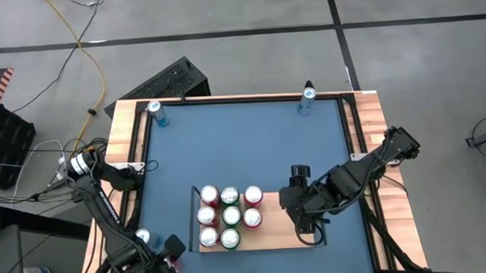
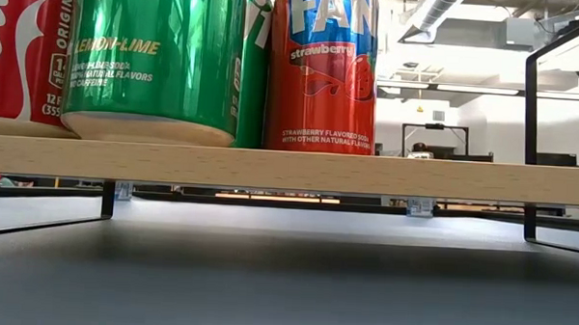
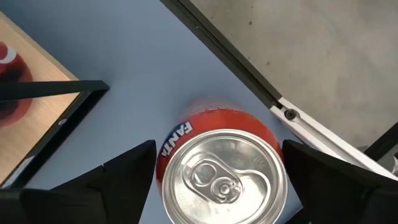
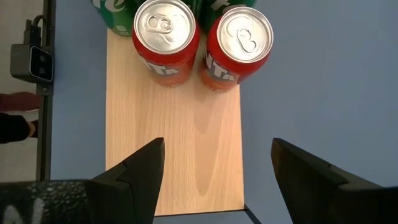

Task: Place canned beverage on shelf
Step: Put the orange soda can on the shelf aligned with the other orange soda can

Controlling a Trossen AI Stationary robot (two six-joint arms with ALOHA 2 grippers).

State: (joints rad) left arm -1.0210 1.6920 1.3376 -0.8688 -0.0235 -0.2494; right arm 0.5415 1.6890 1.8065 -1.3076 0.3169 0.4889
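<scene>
A red Fanta can (image 3: 221,168) stands upright on the blue tabletop near its front left corner, left of the shelf. My left gripper (image 3: 219,155) is over it, pointing steeply down and open, one finger (image 3: 124,174) on each side of the can. In the high view this gripper (image 1: 152,243) hides the can's silver top (image 1: 143,236). The shelf (image 1: 287,232), a light-wood board with black end rails, carries several red and green cans (image 1: 229,216) on its left part. My right gripper (image 1: 309,227) hangs open above the shelf's bare right part (image 4: 174,155).
Two red Fanta cans (image 4: 166,37) stand at the edge of the bare wood ahead of my right gripper. The shelf's black rail (image 3: 62,93) lies close to the loose can. Two small blue objects (image 1: 155,113) stand at the table's far corners. The table's frame edge (image 3: 249,81) runs just beyond the can.
</scene>
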